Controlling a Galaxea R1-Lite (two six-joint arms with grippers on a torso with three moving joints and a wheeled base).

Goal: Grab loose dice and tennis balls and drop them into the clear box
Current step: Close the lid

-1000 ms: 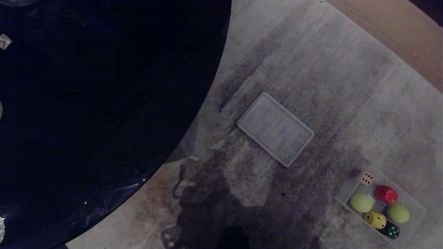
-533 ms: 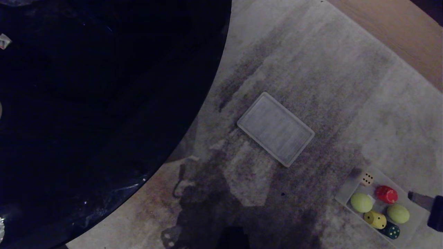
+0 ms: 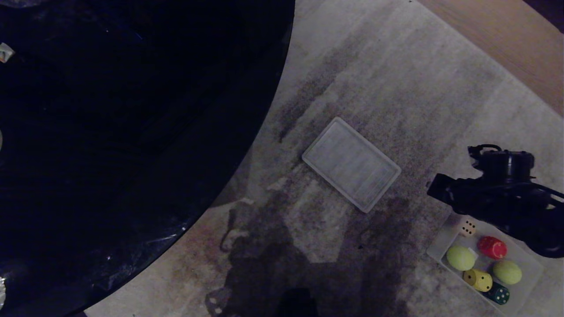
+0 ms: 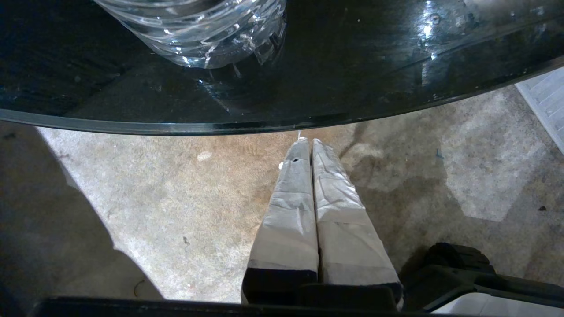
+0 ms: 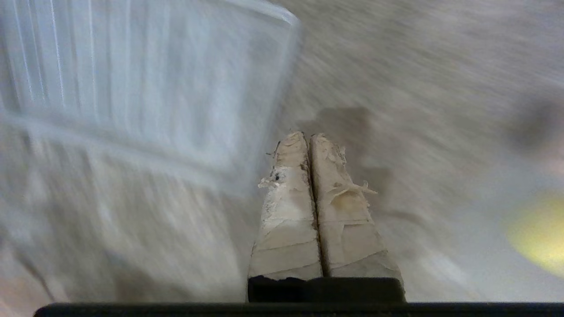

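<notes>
Head view: right gripper (image 5: 308, 138), fingers pressed together, empty, sweeps down beside clear box (image 3: 436, 246) already holding dice (image 3: 467, 227) and tennis balls (image 3: 460, 258). Left gripper (image 4: 307, 143) closed, parked.

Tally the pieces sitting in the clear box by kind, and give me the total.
In the clear box:
Tennis balls: 2
Dice: 4, namely beige, red, yellow, dark green
Total: 6
</notes>
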